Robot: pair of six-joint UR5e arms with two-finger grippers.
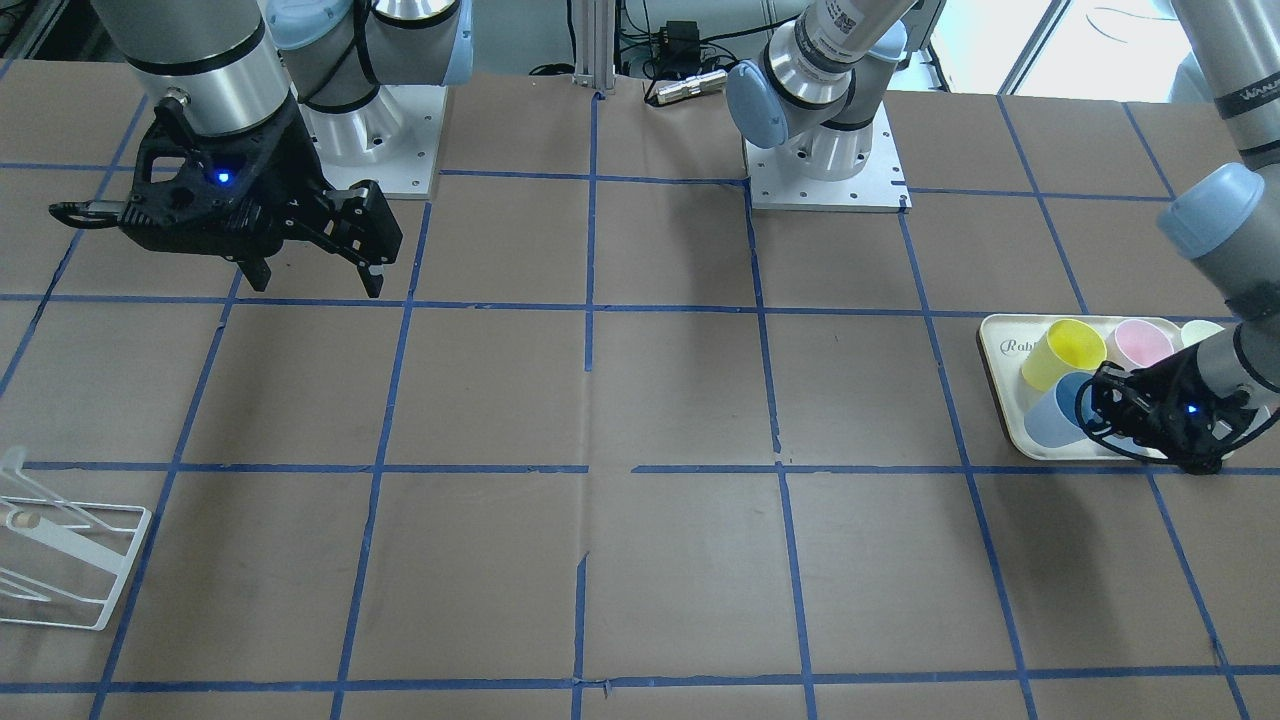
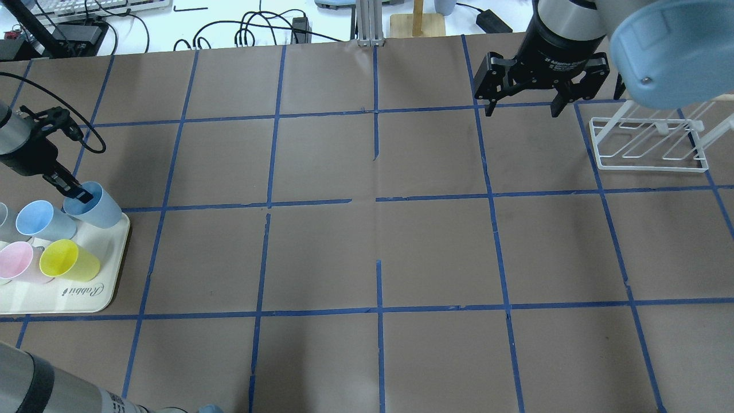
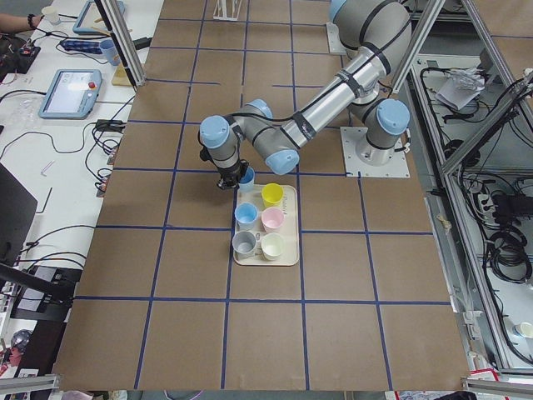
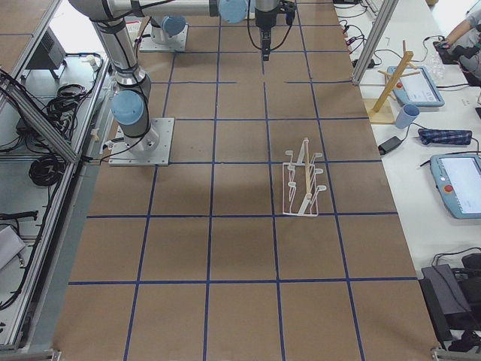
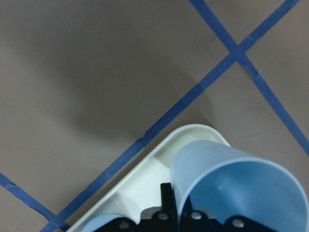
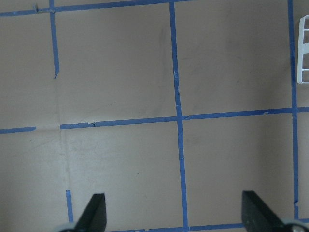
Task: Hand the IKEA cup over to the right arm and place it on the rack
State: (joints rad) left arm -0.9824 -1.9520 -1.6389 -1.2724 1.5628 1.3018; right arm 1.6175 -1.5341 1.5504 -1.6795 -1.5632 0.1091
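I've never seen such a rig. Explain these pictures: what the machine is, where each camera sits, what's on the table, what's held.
A robot's left arm and right arm stand at a table papered brown with a blue tape grid. Four fixed cameras watch: one facing the robot, one over its shoulders, one at each table end; each wrist carries another. A cream tray holds cups: a yellow cup, a pink cup, a blue cup and others. The left gripper pinches the rim of a tilted light-blue IKEA cup at the tray's corner. The right gripper hangs open and empty near a white wire rack.
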